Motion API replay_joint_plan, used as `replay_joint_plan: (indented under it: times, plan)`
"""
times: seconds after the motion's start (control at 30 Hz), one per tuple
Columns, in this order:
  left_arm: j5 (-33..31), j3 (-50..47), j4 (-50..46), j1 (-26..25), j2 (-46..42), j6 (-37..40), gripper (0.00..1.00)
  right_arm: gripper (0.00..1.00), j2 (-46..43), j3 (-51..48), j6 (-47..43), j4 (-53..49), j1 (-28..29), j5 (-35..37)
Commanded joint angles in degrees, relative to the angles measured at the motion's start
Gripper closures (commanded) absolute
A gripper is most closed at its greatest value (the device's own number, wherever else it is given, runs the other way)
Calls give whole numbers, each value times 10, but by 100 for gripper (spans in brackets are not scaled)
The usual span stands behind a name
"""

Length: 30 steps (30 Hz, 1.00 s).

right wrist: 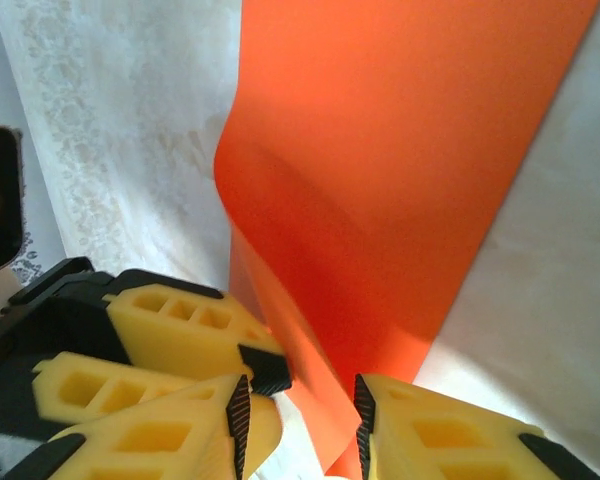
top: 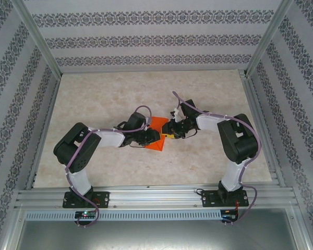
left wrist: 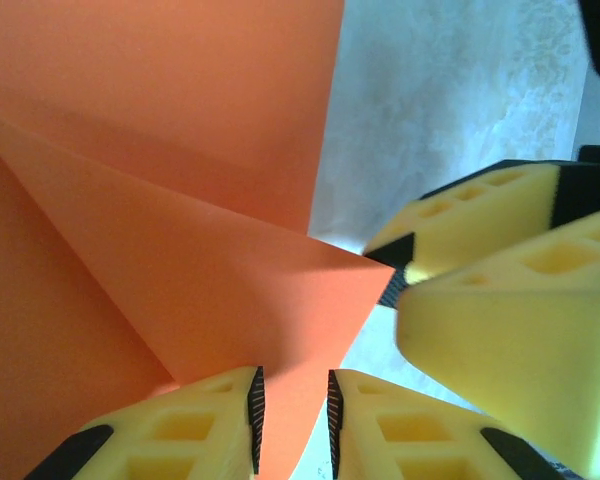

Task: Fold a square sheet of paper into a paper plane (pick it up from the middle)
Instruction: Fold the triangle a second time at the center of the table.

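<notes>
Yellow foam fingers (left wrist: pixel 190 435) of the left hand (left wrist: pixel 292 425) sit closest of all, and between their ribbed black pads runs a narrowing tongue of the orange-red sheet of paper (left wrist: pixel 180 150). That hand is open only a sliver: the paper brushes one pad, while a thin strip of pale bench shows beside the other, so it straddles the sheet without clamping it. Above it the sheet shows creases and a raised triangular flap whose point reaches towards the right hand's yellow fingers (left wrist: pixel 500 330), which crowd in just beside it. Looking along the right hand (right wrist: pixel 300 430), it is much the same: the pads stand a little apart with the sheet's (right wrist: pixel 400 150) lower edge dropping between them, close against one pad but not pinched by both. Here the paper curls up off the marbled bench (right wrist: pixel 110 130) in a soft bend. The left hand's fingers (right wrist: pixel 180 320) press in from the side, almost touching. From above, both arms fold inward and the two hands (top: pixel 152 136) (top: pixel 169 130) meet tip to tip near the middle of the bench (top: pixel 94 99), with the sheet (top: pixel 157 144) lying beneath and between them, partly hidden by the left one.
</notes>
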Motion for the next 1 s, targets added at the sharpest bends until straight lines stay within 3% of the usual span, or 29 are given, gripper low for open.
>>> replay_joint_plan:
  times: [0.0,0.47,0.73,0.97]
  plan:
    - [-9,14,-6,7,6,9,73,68,-20,-8,-19,-8,-8,-15]
    - [-5,16,-3,8,2,7,74,78,13,21,-47,-36,-4,5]
    - [-2,24,-13,9,-8,9,74,91,28,37,-64,-45,-4,38]
    - [-9,35,-29,12,-12,16,74,94,40,48,-85,-60,-4,59]
